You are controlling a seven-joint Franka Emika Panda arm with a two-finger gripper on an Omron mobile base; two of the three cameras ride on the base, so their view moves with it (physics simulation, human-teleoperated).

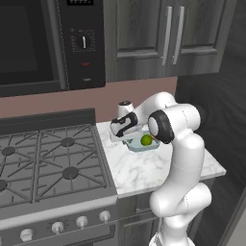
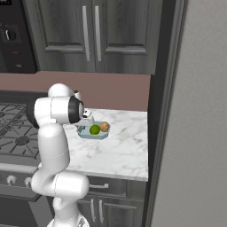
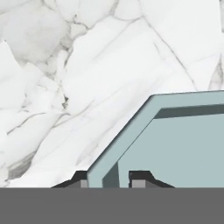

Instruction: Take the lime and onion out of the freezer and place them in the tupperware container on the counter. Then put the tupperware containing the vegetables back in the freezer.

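Note:
The pale blue tupperware container point(image 3: 175, 144) sits on the white marble counter point(image 1: 139, 175) near its back. The green lime point(image 2: 94, 129) and the orange-yellow onion point(image 2: 104, 127) lie side by side inside it. In the left base view the lime point(image 1: 146, 140) shows in the container point(image 1: 140, 149), while my arm hides the onion. My gripper point(image 3: 109, 180) comes down at the container's left end. It is shut on the rim, with one fingertip point(image 3: 140, 177) inside the wall and one outside. The freezer point(image 2: 197, 111) stands as a tall grey face at the counter's right end.
A black gas stove point(image 1: 48, 163) adjoins the counter on the left. Dark wood-grain cabinets point(image 2: 91, 35) hang above, and a black microwave point(image 1: 43, 43) hangs over the stove. Bare marble point(image 2: 117, 153) lies in front of the container.

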